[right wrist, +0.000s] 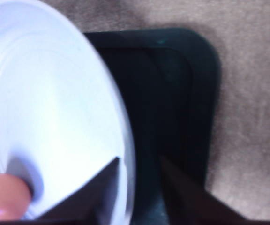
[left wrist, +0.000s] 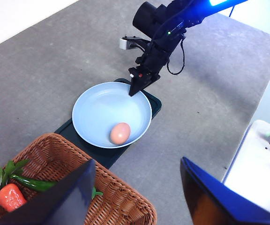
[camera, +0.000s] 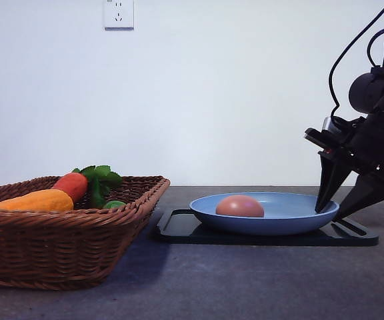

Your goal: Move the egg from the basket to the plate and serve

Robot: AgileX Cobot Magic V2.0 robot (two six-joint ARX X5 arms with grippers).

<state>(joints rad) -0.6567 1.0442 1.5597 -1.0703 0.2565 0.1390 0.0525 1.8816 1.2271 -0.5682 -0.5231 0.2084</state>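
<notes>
1. Egg point(camera: 239, 206) is lying in the plate point(camera: 292, 208), toward the side nearer the basket point(camera: 59, 247), apart from both claws; transfer step looks done, serve step pending.
2. Plate is sitting on a flat black tray point(camera: 179, 230), just beside the basket.
3. Right claw point(camera: 344, 205) is standing released, jaws spread and straddling the plate's far rim: one finger inside the rim, one outside over the tray. Not yet clenched on anything.
4. Left claw point(left wrist: 139, 197) is hanging released over the basket edge, jaws wide, gripping nothing.
5. Risk: egg is loose on a smooth, shallow plate. A rim pinch on one side would likely tilt the plate as it lifts, sending the egg rolling toward the low edge and off.
6. Risk: thin upturned rim is giving little purchase; a shallow bite could be slipping, dropping the plate back on the tray.
7. Risk: outer finger is sitting close to the tray, so closing could be snagging or dragging it.
8. Basket is holding a carrot toy point(camera: 72, 185), an orange toy point(camera: 35, 200) and green items.
9. Tabletop point(camera: 259, 280) is grey and matte, slightly textured. White wall behind, with one socket point(camera: 119, 13) high up.
</notes>
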